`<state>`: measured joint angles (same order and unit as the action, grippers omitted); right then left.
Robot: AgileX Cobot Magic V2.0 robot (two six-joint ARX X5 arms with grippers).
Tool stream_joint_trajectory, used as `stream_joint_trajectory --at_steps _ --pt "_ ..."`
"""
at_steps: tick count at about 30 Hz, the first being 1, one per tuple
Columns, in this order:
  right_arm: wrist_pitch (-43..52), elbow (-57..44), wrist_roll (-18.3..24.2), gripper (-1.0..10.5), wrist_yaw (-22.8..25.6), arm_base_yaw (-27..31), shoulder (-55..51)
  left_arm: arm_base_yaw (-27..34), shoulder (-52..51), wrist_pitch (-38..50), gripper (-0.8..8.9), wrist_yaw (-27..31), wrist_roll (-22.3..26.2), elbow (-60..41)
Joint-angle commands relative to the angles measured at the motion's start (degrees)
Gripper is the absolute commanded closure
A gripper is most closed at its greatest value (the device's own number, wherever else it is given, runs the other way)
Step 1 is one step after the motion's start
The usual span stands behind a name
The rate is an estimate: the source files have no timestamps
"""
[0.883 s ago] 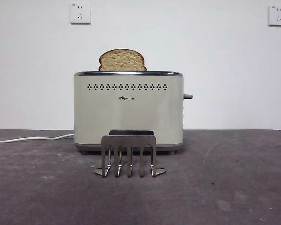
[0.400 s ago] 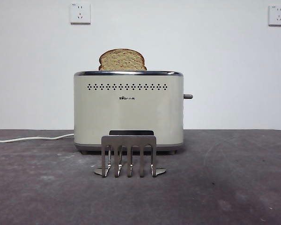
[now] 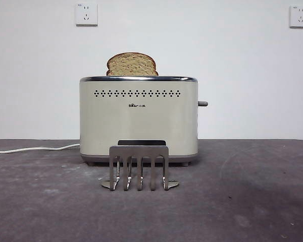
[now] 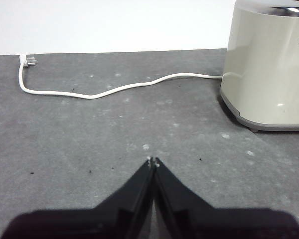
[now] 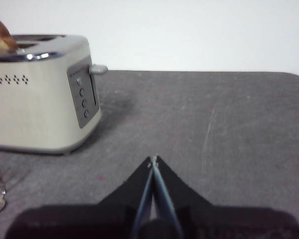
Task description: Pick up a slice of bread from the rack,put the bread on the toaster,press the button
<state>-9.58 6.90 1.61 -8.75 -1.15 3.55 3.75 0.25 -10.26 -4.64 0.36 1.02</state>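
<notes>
The slice of bread [image 3: 132, 64] stands in the toaster's slot, its domed top showing above the chrome rim; its edge also shows in the right wrist view [image 5: 0, 36]. The cream toaster [image 3: 138, 118] stands mid-table. The button [image 3: 202, 104], a grey lever knob, sticks out of the toaster's right side and sits high [image 5: 98, 69]. The metal rack [image 3: 139, 167] stands empty in front of the toaster. My left gripper [image 4: 153, 162] is shut and empty over the table, left of the toaster [image 4: 269, 69]. My right gripper [image 5: 153, 160] is shut and empty, right of the toaster [image 5: 40, 94].
The toaster's white cord [image 3: 35, 148] runs left along the table; its plug [image 4: 26, 61] lies loose on the table. Two white wall sockets [image 3: 86, 14] sit high on the back wall. A panel of small round buttons [image 5: 82, 102] is on the toaster's narrow side.
</notes>
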Motion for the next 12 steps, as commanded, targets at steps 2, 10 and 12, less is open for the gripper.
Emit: stream_joint_trajectory --at_steps 2,10,12 --pt "0.55 -3.04 -1.57 9.5 0.35 -0.04 -1.75 0.13 -0.13 0.11 8.17 0.09 -0.37 -0.83" --pt "-1.81 -6.03 -3.65 9.5 0.31 -0.11 -3.5 0.13 -0.13 0.11 8.17 0.09 -0.37 -0.83" --pt "-1.79 -6.03 -4.07 9.5 0.31 -0.09 -3.5 0.13 -0.13 0.11 8.17 0.09 -0.37 -0.83"
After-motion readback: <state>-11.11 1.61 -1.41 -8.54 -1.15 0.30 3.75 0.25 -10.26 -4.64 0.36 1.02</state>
